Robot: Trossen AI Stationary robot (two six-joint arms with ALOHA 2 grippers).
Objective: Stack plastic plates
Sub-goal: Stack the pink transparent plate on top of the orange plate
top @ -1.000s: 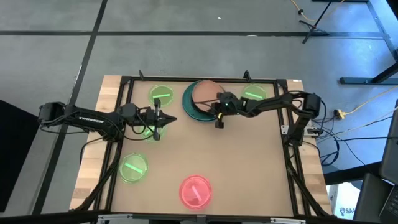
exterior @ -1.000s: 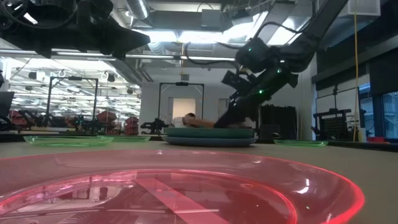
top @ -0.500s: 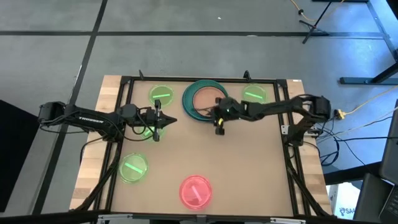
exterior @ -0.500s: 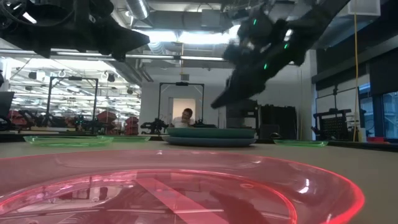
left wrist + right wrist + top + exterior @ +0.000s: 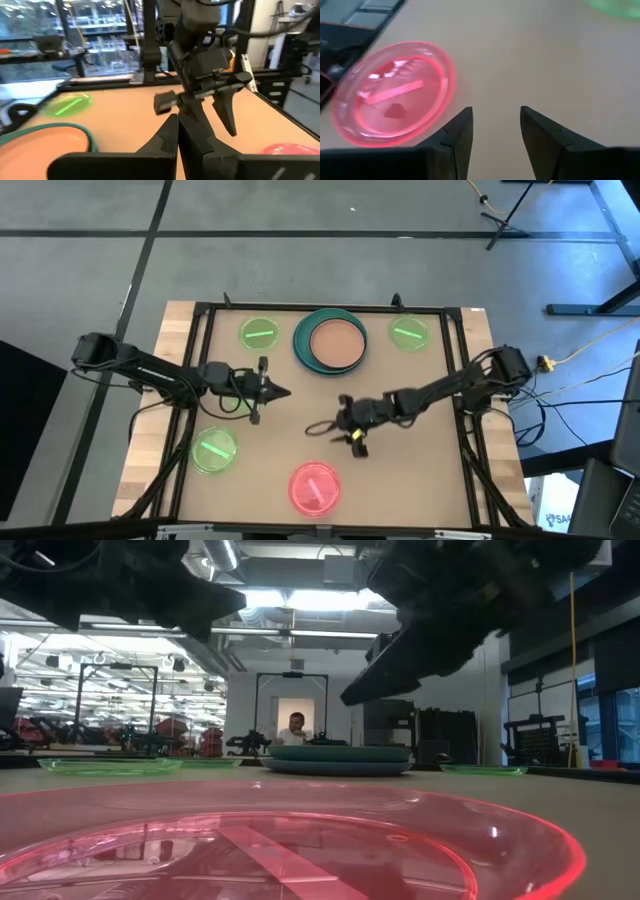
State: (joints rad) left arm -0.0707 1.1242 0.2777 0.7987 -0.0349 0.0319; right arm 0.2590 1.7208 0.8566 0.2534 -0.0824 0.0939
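Observation:
A peach plate (image 5: 336,340) lies inside a teal plate (image 5: 303,346) at the table's far middle. Green plates lie flat at the far left (image 5: 260,332), far right (image 5: 408,332) and near left (image 5: 213,450). A pink plate (image 5: 315,487) lies flat near the front edge. My right gripper (image 5: 322,427) hovers open above the bare table, just beyond the pink plate (image 5: 395,95). My left gripper (image 5: 276,392) is shut, empty, and held above the table left of centre.
The table has a black frame (image 5: 320,307) round its edge. Bare tabletop (image 5: 420,470) lies between the stack and the pink plate and on the near right. In the low view a person (image 5: 293,725) shows in the room far behind the stack (image 5: 340,758).
My right gripper has let go of the peach plate, which now lies level in the teal plate. It has risen and swung toward the table's near edge, to just short of the pink plate. My left gripper has drifted a little toward the near edge.

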